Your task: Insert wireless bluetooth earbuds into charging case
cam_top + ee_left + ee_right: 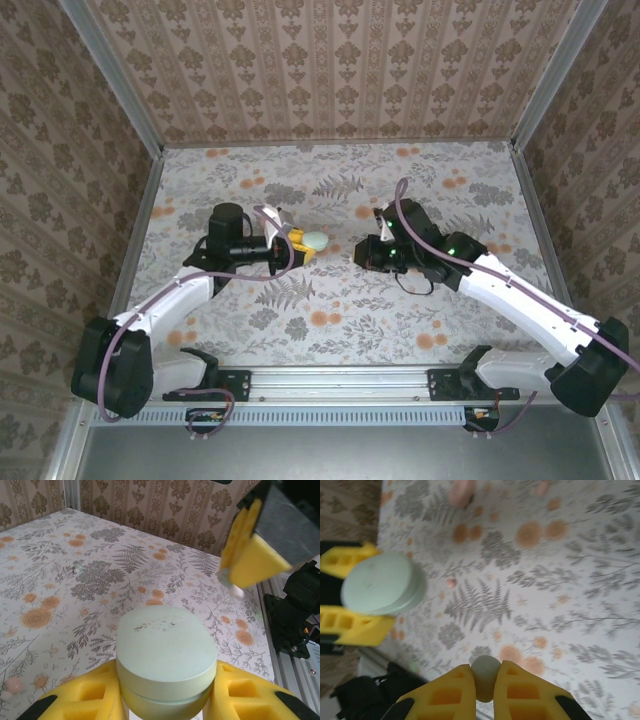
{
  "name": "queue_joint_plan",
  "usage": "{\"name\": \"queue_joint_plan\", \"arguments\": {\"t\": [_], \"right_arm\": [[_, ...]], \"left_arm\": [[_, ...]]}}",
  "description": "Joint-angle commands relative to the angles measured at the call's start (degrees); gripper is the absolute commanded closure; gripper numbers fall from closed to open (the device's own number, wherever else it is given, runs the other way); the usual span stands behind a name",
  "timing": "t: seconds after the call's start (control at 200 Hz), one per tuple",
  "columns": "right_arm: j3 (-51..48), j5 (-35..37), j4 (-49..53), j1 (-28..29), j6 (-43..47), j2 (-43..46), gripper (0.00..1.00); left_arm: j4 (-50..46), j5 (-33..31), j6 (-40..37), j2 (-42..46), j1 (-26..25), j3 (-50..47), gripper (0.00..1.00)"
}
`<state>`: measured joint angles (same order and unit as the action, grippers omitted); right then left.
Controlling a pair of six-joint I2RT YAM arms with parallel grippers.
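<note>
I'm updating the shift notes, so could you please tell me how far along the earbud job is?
Done: the left gripper holds the green case, and the right gripper grips the pale earbud. In hand: carrying that earbud over; it is not yet at the case. Left: the lid looks shut and would need opening, and a small pinkish piece, likely the second earbud, lies on the table.

I can read no text, label, brand or number anywhere; the pale mint-green oval plastic case (165,645) carries only faint scuff marks.
</note>
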<state>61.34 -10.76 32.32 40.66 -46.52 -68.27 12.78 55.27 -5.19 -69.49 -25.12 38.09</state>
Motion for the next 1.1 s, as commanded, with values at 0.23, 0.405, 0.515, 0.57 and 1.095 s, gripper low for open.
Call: {"name": "queue_joint_plan", "arguments": {"t": [0.23,0.405,0.515,0.57,1.095], "right_arm": [[6.86,-3.84,-4.27,3.57,0.43,-8.25,0.89],[10.84,-4.89,-3.68,3.49,1.27,-10.60,0.90],[12.29,-4.57,-2.55,3.30,1.52,-10.83,0.90],[12.56,-4.44,-2.13,3.03,1.52,-10.59,0.90],[16.07,-5.57,1.41,1.74,3.61,-13.72,0.90]], "left_arm": [[1.64,1.95,-0.70,-0.82,-2.78,2.38,0.98],[0.20,2.35,-1.83,-0.76,-3.60,2.30,0.98],[-0.13,2.40,-2.43,-0.43,-3.70,1.95,0.98],[-0.43,2.34,-2.66,-0.14,-3.70,1.82,0.98],[-0.81,2.57,-3.25,1.10,-4.27,1.30,0.98]]}}
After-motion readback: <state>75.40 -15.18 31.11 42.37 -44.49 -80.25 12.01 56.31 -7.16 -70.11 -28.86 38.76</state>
